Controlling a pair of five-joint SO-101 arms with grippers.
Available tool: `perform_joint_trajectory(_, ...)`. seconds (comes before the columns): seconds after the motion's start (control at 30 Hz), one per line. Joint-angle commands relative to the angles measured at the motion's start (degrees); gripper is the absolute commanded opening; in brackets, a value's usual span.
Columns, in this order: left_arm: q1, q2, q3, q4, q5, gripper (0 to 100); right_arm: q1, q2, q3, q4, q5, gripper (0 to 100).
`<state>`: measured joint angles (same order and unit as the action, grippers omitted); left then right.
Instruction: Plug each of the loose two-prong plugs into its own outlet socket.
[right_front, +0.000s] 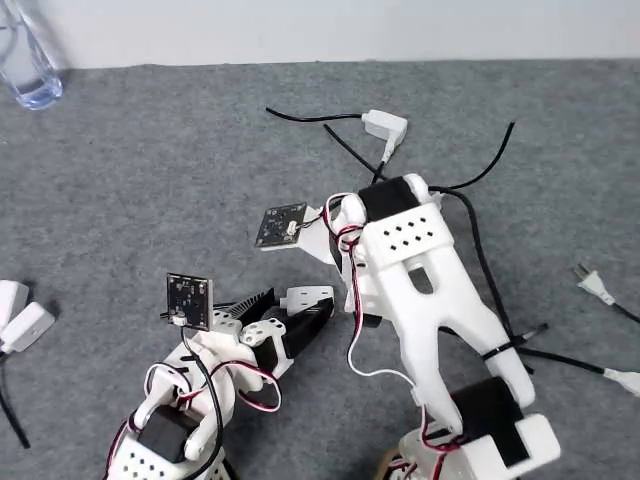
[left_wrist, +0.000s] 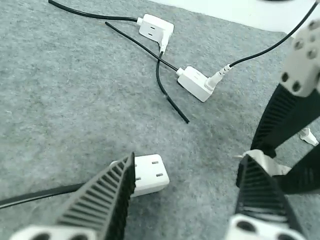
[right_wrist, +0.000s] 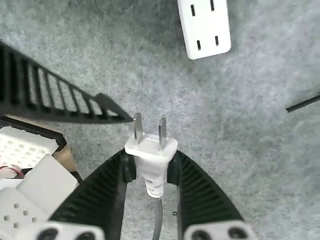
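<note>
Covering everything, a gray carpet-like worktop (right_front: 150, 160). The right arm (right_front: 420, 270) is the biggest item and comes in from the near edge to mid-worktop. The left arm (right_front: 190, 420) sits lower beside it.

The left end effector (left_wrist: 189, 165) is spread wide and holds nothing. A white outlet socket (left_wrist: 147, 175) lies flat on the worktop just beside one of its fingers; contact cannot be told.

The right end effector (right_wrist: 151, 167) is closed narrow on a white two-prong plug (right_wrist: 150, 150), pinching the body from both sides. The prongs stick out past the fingertips and point toward the outlet socket, with a clear gap between. The plug's cord runs back between the fingers.

On the far side, well apart, are a far socket block (left_wrist: 156, 27) and a nearer socket block (left_wrist: 195, 82), both white with black cords.

By the right edge of the worktop lie an upper loose plug (right_front: 595, 283) and a lower loose plug (right_front: 622, 380).
</note>
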<state>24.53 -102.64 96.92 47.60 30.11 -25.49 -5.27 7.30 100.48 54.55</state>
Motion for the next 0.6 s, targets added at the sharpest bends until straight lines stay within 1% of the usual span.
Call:
perform_joint_trajectory(0.0,-0.09,-0.35,-0.40,-0.97,0.35,31,-3.74,-2.42,0.09,2.33,-1.67,0.8)
perform_joint_trajectory(0.1,-0.09,-0.35,-0.40,-0.97,0.35,31,-7.87,-2.59,0.09,2.33,-3.60,0.8)
perform_joint_trajectory(0.2,-0.09,-0.35,-0.40,-0.97,0.35,31,-10.07,-2.86,-0.26,2.24,-4.92,0.8)
perform_joint_trajectory(0.3,-0.09,-0.35,-0.40,-0.88,0.35,31,-10.07,-2.86,-2.11,2.42,-6.42,0.8)
perform_joint_trajectory(0.47,-0.09,-0.35,-0.40,-0.88,0.35,31,-10.07,-2.95,-2.99,2.51,-6.59,0.8)
perform_joint_trajectory(0.57,-0.09,-0.35,-0.40,-0.79,0.35,31,-8.66,-2.95,-3.08,2.42,-6.59,0.8)
